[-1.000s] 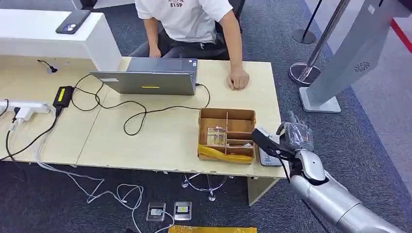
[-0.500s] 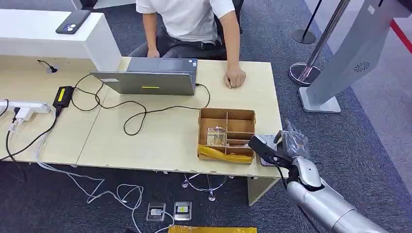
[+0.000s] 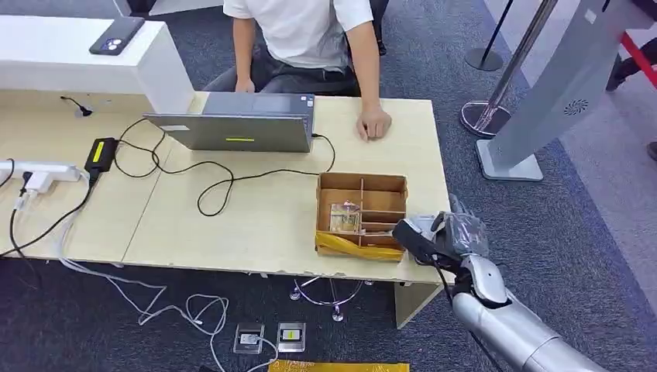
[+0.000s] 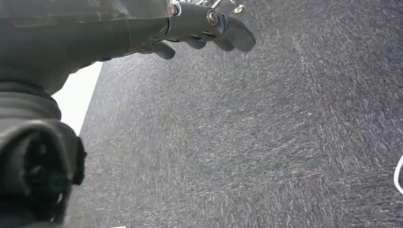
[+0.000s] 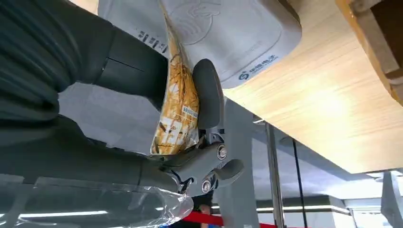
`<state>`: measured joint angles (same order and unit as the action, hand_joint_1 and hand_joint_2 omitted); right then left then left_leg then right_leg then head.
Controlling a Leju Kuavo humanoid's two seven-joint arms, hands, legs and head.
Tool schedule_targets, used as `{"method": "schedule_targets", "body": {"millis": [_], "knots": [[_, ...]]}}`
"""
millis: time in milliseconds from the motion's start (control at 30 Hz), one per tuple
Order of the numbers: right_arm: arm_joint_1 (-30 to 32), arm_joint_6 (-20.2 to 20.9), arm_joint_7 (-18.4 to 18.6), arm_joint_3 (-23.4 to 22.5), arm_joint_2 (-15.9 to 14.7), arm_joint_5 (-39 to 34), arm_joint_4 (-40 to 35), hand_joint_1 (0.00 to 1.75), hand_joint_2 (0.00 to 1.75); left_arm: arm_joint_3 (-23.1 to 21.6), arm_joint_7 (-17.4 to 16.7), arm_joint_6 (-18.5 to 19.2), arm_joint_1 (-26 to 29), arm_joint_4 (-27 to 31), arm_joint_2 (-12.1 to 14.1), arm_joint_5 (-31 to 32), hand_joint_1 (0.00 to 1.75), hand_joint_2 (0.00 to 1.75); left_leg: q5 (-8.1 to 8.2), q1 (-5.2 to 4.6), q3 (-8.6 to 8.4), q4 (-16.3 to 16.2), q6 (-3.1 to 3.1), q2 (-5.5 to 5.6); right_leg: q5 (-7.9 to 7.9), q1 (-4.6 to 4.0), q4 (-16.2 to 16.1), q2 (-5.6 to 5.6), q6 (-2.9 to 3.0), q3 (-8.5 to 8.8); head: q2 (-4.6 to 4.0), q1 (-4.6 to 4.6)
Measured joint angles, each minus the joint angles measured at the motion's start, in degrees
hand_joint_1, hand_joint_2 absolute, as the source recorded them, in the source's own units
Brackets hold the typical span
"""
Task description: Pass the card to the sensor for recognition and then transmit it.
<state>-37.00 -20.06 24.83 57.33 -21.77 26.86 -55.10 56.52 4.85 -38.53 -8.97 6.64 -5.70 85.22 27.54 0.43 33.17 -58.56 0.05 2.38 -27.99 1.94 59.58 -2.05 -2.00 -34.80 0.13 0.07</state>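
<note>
Landmark: the grey sensor [image 5: 228, 33], a flat reader pad lying on the tabletop [image 3: 256, 209] at its right corner, just beside the wooden box [image 3: 361, 215].
Right hand: my right hand [image 3: 443, 235] hovers at the sensor. My fingers [image 5: 207, 97] and thumb pinch the card [image 5: 178, 107] between them.
Card: orange-patterned and printed, held on edge, its upper end close against the sensor's face. I cannot tell whether it touches.
Left hand: my left hand [image 4: 199, 31] hangs over the dark carpet [image 4: 266, 142], well apart from the sensor. Its fingers are loosely curled and hold nothing.
Done: as I judge it, the card is in my grip and brought to the sensor, so the presenting step is in hand.
Left: nothing tells me whether the sensor has read the card. Handing the card on is not yet done.
Likely receiver: a person [image 3: 306, 31] sits on the far side of the tabletop from the sensor, one hand resting on the wood. That the card goes to them is my guess.
Head view gives: the layout, with the laptop [image 3: 236, 128] and cables [image 3: 225, 182] well apart from the sensor, and my hand covering most of the pad.
Right wrist view gives: the card itself, the pinch on it, and the sensor's printed face.
Left wrist view gives: my idle hand above the carpet.
</note>
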Motion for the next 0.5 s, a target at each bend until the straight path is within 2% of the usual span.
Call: {"method": "schedule_targets", "body": {"millis": [167,267,367,500], "knots": [[0.11,-1.47,-0.09,0.0,0.31,0.68,0.31,1.75,1.75,-0.02,0.02,0.0,0.06,0.02,-0.02,0.04,0.0,0.0,0.0,0.0,-0.01,0.0,0.0,0.0,0.0,0.0,0.0,-0.01,0.0,0.01,0.0,0.0],[0.01,-2.51,1.9,-0.35,0.24,2.47,0.05,1.75,1.75,-0.02,0.02,0.0,0.09,0.0,0.0,0.85,0.0,0.0,0.0,0.0,-0.02,0.0,0.0,-0.05,0.02,0.0,0.0,-0.04,0.03,0.0,0.0,0.0],[-1.16,-2.41,4.3,-1.92,-1.07,4.61,-2.2,1.75,1.75,-0.02,0.0,0.0,0.05,0.0,0.02,1.92,0.0,0.0,-0.01,-0.02,0.01,0.0,0.0,-0.06,0.04,0.02,0.0,-0.03,0.04,-0.02,0.0,0.0],[-3.44,-2.29,5.07,-3.69,-2.21,5.81,-4.74,1.75,1.75,-0.02,-0.09,0.0,-0.07,0.0,0.02,2.34,0.0,0.0,0.0,-0.01,-0.04,0.0,0.0,-0.19,0.05,0.01,0.0,-0.08,0.05,-0.01,0.0,0.02]]}}
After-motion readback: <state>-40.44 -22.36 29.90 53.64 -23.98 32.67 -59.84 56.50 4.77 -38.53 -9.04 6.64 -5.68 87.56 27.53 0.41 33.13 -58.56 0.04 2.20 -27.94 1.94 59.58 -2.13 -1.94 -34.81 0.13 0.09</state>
